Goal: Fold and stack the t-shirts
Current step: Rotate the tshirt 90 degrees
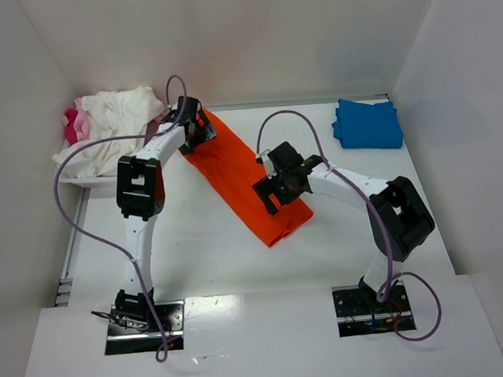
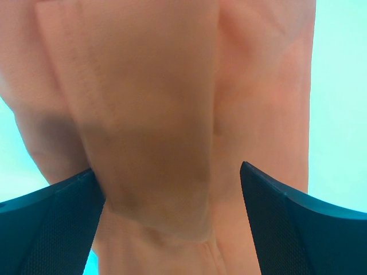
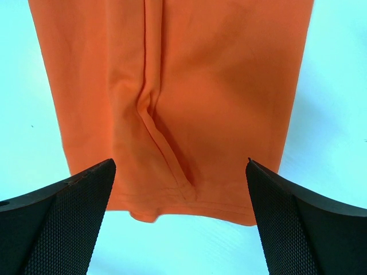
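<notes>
The bright orange t-shirt (image 1: 236, 179) lies on the table as a long folded strip, running diagonally from back left to front middle. My left gripper (image 1: 197, 129) is low over its far end, open. In the left wrist view the cloth (image 2: 149, 86) fills the space between the spread fingers (image 2: 167, 169). My right gripper (image 1: 271, 190) hovers over the near part, open and empty. In the right wrist view its fingers (image 3: 180, 162) straddle the hemmed end (image 3: 218, 74), which has a lengthwise crease. A folded blue t-shirt (image 1: 367, 123) lies at the back right.
A loose heap of white shirts (image 1: 111, 120) with a pink one (image 1: 73, 127) sits at the back left, close to my left arm. White walls close in the table on the left, back and right.
</notes>
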